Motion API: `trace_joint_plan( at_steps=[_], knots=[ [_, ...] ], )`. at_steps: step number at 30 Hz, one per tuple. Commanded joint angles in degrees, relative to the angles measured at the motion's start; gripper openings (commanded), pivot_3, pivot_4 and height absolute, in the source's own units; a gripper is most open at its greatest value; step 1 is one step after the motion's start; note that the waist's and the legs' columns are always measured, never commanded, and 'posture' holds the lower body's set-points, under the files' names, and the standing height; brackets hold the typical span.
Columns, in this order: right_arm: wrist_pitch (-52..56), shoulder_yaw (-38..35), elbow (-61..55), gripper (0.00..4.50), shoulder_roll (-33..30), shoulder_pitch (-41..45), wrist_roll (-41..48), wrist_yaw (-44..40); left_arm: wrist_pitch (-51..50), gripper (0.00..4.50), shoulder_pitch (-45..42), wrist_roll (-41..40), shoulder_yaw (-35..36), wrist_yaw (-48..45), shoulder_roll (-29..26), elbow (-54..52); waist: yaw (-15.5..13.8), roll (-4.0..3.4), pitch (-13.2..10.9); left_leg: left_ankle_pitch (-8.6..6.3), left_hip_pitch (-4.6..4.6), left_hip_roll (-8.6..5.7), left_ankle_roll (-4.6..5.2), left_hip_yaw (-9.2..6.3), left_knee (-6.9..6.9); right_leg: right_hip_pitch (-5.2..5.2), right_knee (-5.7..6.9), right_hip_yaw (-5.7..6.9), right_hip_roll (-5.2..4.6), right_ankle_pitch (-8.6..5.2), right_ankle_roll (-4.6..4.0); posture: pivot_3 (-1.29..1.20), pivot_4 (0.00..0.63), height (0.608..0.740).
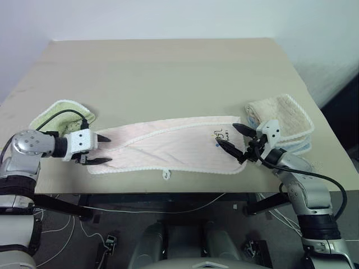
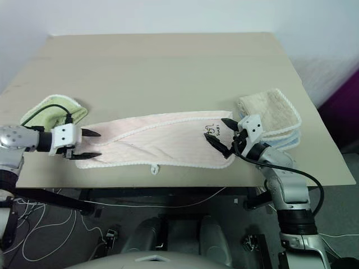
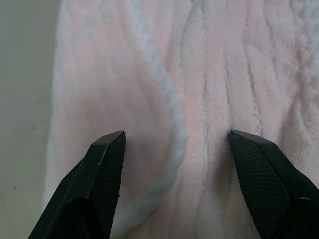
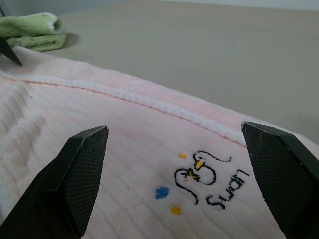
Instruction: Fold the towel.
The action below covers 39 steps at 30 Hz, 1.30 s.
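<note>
Along the near edge of the table (image 1: 168, 67) lay the towel (image 1: 168, 148), a long pink strip with white trim, running from nine o'clock to three o'clock. It seemed already doubled lengthwise, one trimmed edge crossing the upper layer on a slant. A small dark motif (image 1: 220, 134) sat near its three o'clock end, and a white loop (image 1: 166, 175) poked out at six o'clock.

At the nine o'clock end the left gripper (image 1: 101, 149) pointed along the towel, jaws apart and empty, straddling the trimmed edge in the wrist view. At the three o'clock end the right gripper (image 1: 231, 138) hovered over the motif, jaws wide apart, holding nothing.

Beyond the towel's ends, a green towel (image 1: 56, 115) lay folded at nine o'clock, just behind the left gripper, and a beige towel (image 1: 283, 117) rested on a blue one at three o'clock, beside the right gripper.

My judgement: the step in hand was taking hold of the short ends before folding the strip end over end. The next move called for each gripper to sink onto its end, pinch both layers including the trim, and then carry one end over to meet the other without dragging in the neighbouring towels.
</note>
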State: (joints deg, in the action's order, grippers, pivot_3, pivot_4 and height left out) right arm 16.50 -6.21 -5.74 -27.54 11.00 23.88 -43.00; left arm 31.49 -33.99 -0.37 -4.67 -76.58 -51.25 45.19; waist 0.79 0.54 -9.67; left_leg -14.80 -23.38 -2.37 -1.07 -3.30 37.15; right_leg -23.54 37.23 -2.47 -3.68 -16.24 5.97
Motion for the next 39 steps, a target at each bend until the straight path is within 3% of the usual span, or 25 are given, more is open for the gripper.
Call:
trace_joint_plan(
  at_steps=[1, 10, 17, 20, 28, 34, 39],
  knots=[
    [0.08, -1.76, -3.52, 4.50, -0.37, -0.08, 1.41, 0.64, 4.60, 3.06, -2.96, 3.07, -0.73, 3.65, 0.39, 4.95, -0.03, -0.01, 0.01, 0.00, 0.00, 0.00, 0.00, 0.00, 0.01, 0.01, 0.02, 0.00, 0.00, 0.00, 0.00, 0.00, 0.150, 0.740],
    [0.65, -2.14, -4.22, 4.50, -0.64, 0.04, 1.44, 1.04, 8.04, 0.08, -4.99, 2.36, -0.47, 3.75, 1.29, 10.93, 0.02, 0.00, 0.01, 0.00, 0.01, -0.01, 0.02, 0.00, 0.07, 0.03, 0.05, 0.00, 0.02, 0.00, 0.01, 0.00, 0.150, 0.740],
    [0.62, -2.06, -4.64, 4.50, -2.05, 0.38, 0.72, 0.39, 3.07, 0.03, -4.35, -2.87, 2.17, -0.41, 0.94, 10.51, 0.04, 0.00, 0.00, 0.00, 0.01, 0.00, 0.02, 0.00, 0.07, 0.03, 0.05, 0.00, 0.03, 0.00, 0.01, 0.00, 0.150, 0.740],
    [-0.37, -1.46, -4.10, 4.50, -4.08, 1.85, -1.12, -0.43, -4.15, 0.03, -4.98, -7.83, 5.97, -0.96, 1.17, 9.17, 0.07, 0.01, 0.00, 0.00, 0.00, 0.00, 0.02, 0.00, 0.08, 0.03, 0.06, 0.00, 0.04, 0.00, 0.01, 0.00, 0.150, 0.740],
    [-8.28, 3.29, 5.60, 4.50, -10.36, 9.44, -10.50, -4.85, -19.01, 0.03, -0.32, -14.88, 12.20, 0.55, 0.61, -3.36, 0.24, 0.01, 0.00, -0.01, 0.00, 0.03, 0.02, 0.01, 0.11, 0.02, 0.08, -0.01, 0.06, -0.01, 0.02, 0.00, 0.150, 0.740],
    [-12.06, 4.72, 11.96, 4.50, -10.09, 14.19, -11.64, -8.14, -21.31, 0.03, 7.73, -13.37, 11.36, 2.57, 0.45, -14.62, 0.26, 0.01, 0.00, 0.00, 0.00, 0.06, 0.02, 0.01, 0.10, -0.01, 0.09, -0.03, 0.06, -0.01, 0.01, 0.00, 0.150, 0.740],
    [-12.92, 5.39, 12.29, 4.50, -9.15, 14.31, -11.74, -8.59, -21.59, 0.03, 10.07, -9.89, 9.26, 4.47, -0.10, -17.28, -0.15, 0.01, 0.00, 0.00, 0.00, 0.04, 0.02, 0.00, 0.12, 0.03, 0.06, -0.02, 0.01, -0.01, 0.01, 0.00, 0.150, 0.740]
  ],
)
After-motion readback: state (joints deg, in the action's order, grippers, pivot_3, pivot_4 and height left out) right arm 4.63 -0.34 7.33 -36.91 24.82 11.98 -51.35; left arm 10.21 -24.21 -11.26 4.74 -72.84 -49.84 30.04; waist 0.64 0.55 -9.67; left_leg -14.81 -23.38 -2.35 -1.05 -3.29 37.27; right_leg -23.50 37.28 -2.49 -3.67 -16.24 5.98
